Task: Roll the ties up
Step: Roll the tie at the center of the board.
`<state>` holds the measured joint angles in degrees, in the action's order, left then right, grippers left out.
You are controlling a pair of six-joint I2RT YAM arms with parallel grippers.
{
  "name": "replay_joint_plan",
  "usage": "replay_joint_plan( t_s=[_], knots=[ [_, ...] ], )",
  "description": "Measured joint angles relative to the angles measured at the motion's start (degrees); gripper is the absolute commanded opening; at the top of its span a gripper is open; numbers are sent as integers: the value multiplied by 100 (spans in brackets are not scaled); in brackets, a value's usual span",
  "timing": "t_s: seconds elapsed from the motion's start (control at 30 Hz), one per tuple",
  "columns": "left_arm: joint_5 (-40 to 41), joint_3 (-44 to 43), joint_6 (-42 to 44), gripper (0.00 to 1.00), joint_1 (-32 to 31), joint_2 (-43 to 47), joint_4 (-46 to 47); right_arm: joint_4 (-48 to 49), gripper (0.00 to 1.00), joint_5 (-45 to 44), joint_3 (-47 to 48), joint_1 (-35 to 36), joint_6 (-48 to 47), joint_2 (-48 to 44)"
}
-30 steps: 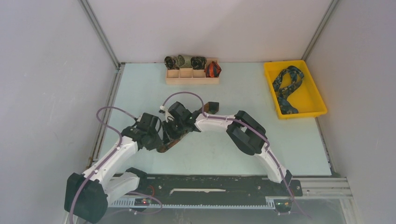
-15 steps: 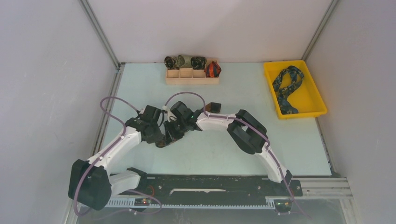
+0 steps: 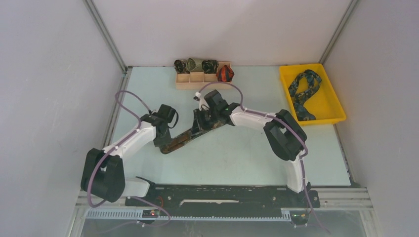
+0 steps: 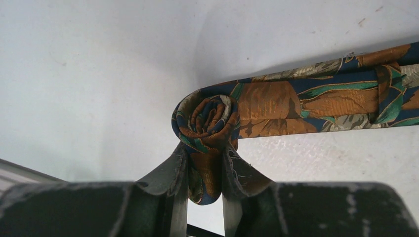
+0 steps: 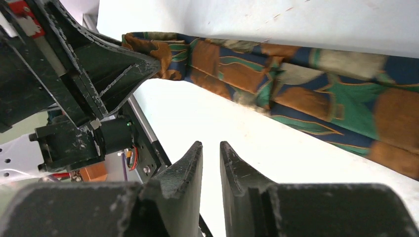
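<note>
The brown-orange-green tie (image 3: 185, 138) lies stretched in a diagonal on the table between my two grippers. My left gripper (image 3: 164, 143) is shut on its rolled end; in the left wrist view the roll (image 4: 207, 118) sits just past my gripper (image 4: 205, 153), and the rest of the tie runs off to the right. My right gripper (image 3: 201, 123) hovers over the tie's other part. In the right wrist view the right gripper (image 5: 211, 145) is shut to a narrow gap with nothing in it, and the tie (image 5: 296, 79) lies beyond the fingertips.
A wooden divided box (image 3: 203, 85) at the back holds three rolled ties and a red-orange and black one (image 3: 225, 73). A yellow bin (image 3: 328, 106) at the right holds the navy-teal tie (image 3: 302, 91). Purple cables loop over both arms.
Both grippers have moved back, the right one also to the right. The tie, bunched between them earlier, is now drawn out in a long diagonal. The right gripper has moved away from the left one.
</note>
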<state>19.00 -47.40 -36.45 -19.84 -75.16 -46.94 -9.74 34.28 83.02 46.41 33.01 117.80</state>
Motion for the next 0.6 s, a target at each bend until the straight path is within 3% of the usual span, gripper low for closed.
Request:
replay_joint_plan(
  t_s=[0.6],
  knots=[
    [769,-1080,188,1,-492,-1659,-772,92,22,46,-483,-501,4,-433]
  ],
)
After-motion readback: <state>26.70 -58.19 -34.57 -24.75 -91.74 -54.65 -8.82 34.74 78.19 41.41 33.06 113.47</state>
